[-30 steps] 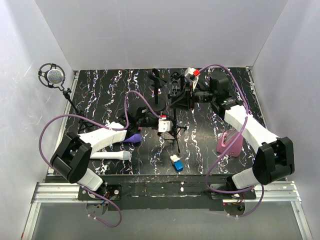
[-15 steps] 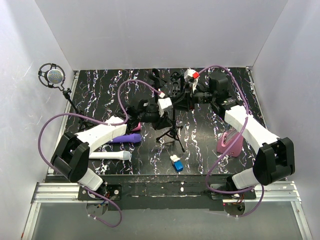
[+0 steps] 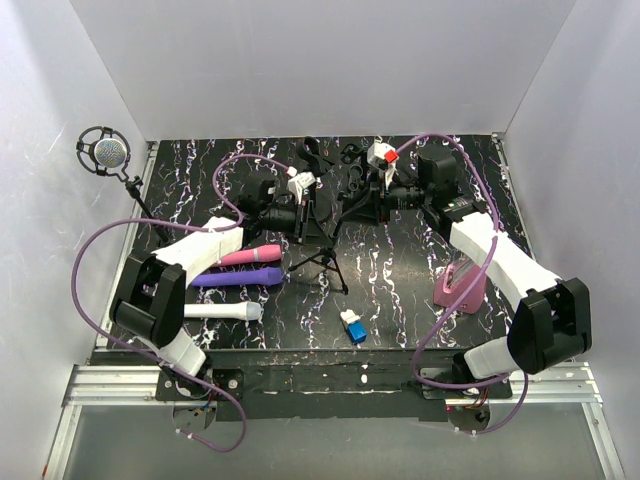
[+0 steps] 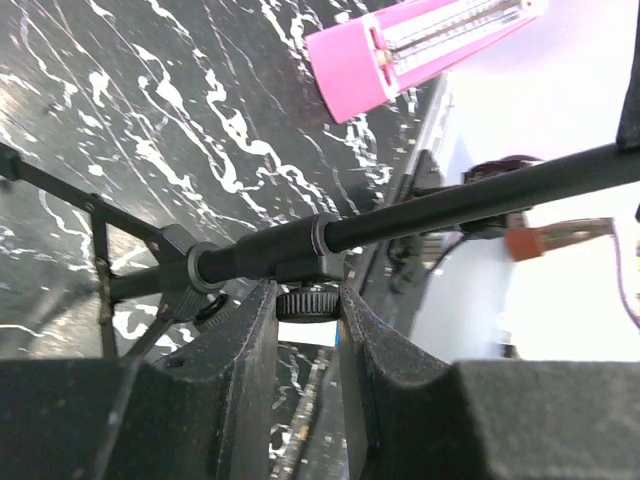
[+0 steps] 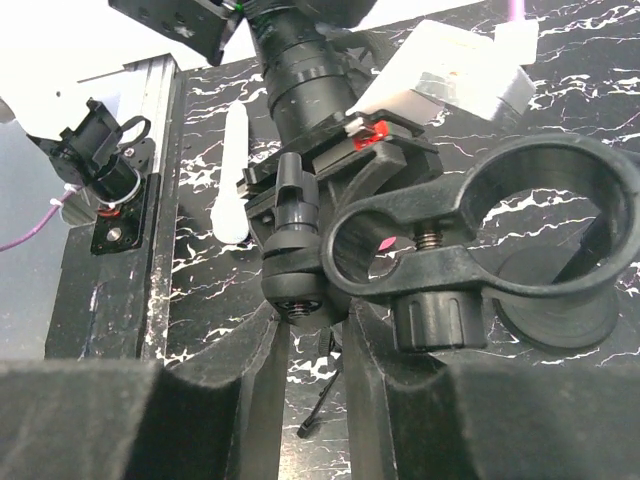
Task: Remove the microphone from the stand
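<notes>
A black tripod stand (image 3: 325, 262) stands tilted mid-table between both arms. My left gripper (image 3: 305, 202) is shut on a small ribbed knob (image 4: 308, 302) under the stand's pole (image 4: 450, 205). My right gripper (image 3: 352, 200) is shut on the swivel joint (image 5: 298, 290) below the stand's clip ring (image 5: 480, 215). The ring holds nothing. A pink microphone (image 3: 250, 256), a purple one (image 3: 238, 277) and a white one (image 3: 225, 311) lie on the table to the left. A silver mesh microphone (image 3: 105, 152) sits in a shock mount on another stand at far left.
A pink wedge-shaped object (image 3: 460, 287) stands beside the right arm. A small blue and white block (image 3: 352, 326) lies near the front edge. White walls close in the left, back and right sides. Purple cables loop over both arms.
My left gripper has moved back and to the left along the stand, tilting the tripod and dragging it leftward. The pink and purple microphones are now uncovered. The right gripper has barely moved.
</notes>
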Robot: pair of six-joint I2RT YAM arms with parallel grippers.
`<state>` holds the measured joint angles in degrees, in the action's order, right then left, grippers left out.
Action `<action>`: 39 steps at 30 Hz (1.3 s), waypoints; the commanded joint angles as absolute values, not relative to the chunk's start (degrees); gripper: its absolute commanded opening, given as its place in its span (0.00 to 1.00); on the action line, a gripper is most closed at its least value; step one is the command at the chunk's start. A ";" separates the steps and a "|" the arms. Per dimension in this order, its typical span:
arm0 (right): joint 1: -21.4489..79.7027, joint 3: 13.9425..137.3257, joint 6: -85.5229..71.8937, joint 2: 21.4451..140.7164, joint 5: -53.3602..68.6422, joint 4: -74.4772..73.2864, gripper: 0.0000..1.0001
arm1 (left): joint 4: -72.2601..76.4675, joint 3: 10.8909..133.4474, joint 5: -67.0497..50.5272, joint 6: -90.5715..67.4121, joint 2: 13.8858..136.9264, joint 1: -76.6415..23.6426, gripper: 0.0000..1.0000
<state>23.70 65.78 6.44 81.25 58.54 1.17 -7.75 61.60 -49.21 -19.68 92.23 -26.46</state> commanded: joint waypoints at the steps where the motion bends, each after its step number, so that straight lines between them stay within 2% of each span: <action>1: 24.34 66.53 6.24 80.42 61.79 0.53 0.01 | -5.81 62.06 -58.17 -31.44 94.74 -22.77 0.00; 7: 24.96 68.29 6.15 81.74 61.08 0.35 0.01 | -1.75 64.06 -70.29 -44.09 103.51 -19.08 0.00; 10: 25.22 69.08 6.33 82.18 60.65 0.09 0.01 | -12.55 69.78 -75.39 -46.22 111.69 -18.81 0.22; 12: 25.40 70.04 7.20 82.44 60.38 -2.36 0.01 | -8.63 68.65 -74.81 -46.68 110.23 -18.20 0.30; 14: 25.40 71.10 8.43 82.79 60.03 -4.03 0.01 | -11.67 69.34 -72.26 -41.86 108.02 -17.93 0.38; 15: 25.40 71.63 8.96 83.05 59.77 -4.91 0.01 | -14.91 70.22 -71.55 -39.40 107.76 -17.76 0.46; 16: 25.49 71.98 9.40 83.32 59.68 -5.62 0.01 | -18.60 71.62 -70.85 -36.42 107.84 -17.41 0.50; 19: 25.40 72.69 10.02 83.67 58.98 -6.68 0.01 | -25.21 73.56 -67.43 -28.86 106.97 -15.74 0.52; 22: 25.40 72.69 9.67 83.85 58.27 -7.03 0.01 | -33.82 74.44 -60.40 -12.80 103.02 -15.47 0.52; 25: 25.40 72.34 9.49 84.20 57.92 -7.64 0.01 | -34.11 68.93 -52.68 -0.74 95.48 -15.73 0.52; 28: 25.40 72.60 9.06 84.64 57.74 -7.74 0.01 | -24.21 58.92 -45.03 8.94 82.05 -17.92 0.54; 32: 25.40 74.44 8.61 86.04 56.95 -8.09 0.01 | -8.03 49.06 -31.14 24.39 70.07 -26.17 0.56; 35: 25.49 75.06 7.83 87.01 56.60 -7.39 0.01 | 2.43 45.62 -24.27 37.05 68.81 -31.54 0.56; 39: 25.58 75.15 6.50 87.45 56.34 -5.98 0.01 | 5.71 46.66 -24.95 44.37 72.68 -33.83 0.54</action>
